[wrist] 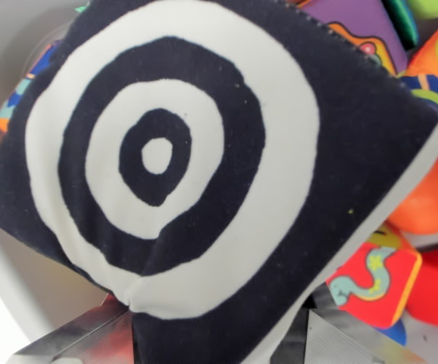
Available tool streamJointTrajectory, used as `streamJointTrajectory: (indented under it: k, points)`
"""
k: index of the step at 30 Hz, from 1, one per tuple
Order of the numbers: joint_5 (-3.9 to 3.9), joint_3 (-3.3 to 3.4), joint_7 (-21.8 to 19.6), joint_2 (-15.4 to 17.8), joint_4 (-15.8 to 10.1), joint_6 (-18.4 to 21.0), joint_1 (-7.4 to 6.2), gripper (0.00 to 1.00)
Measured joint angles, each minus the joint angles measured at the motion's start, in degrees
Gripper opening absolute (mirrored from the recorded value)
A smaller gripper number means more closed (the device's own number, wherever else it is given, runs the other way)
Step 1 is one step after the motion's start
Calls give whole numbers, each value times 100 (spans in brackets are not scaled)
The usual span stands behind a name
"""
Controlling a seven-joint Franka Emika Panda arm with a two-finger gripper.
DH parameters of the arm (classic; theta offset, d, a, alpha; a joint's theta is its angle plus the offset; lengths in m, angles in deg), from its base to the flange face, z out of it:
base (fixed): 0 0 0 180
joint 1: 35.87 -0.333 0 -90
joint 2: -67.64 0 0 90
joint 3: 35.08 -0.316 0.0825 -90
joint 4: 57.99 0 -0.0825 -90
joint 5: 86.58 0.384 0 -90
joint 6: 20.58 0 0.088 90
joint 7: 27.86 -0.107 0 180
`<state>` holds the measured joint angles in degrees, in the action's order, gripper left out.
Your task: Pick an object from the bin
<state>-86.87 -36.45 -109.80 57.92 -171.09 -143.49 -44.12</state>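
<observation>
Basically the black-and-white bullseye cushion (204,167) is pinched at its bottom corner by the pincer (211,334), so the grasp step looks done. Lifting clear is called for next, away from the colourful soft toys (374,284) and white bin wall (14,45) behind.

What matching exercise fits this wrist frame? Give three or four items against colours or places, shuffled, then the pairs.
Items:
1. soft cube with rings
2. block with squiggle
3. bin wall
4. round toy

Descriptions:
A. plain white, upper left of the wrist view
B. orange, right edge
C. black and white, filling the centre
D. red with a teal squiggle, lower right

Pairs: 1-C, 2-D, 3-A, 4-B
</observation>
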Motion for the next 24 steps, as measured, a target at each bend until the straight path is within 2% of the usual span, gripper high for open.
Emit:
streamJointTrajectory:
  k: [24]
  points:
    - [4,0,3,373,765,1139,0,0]
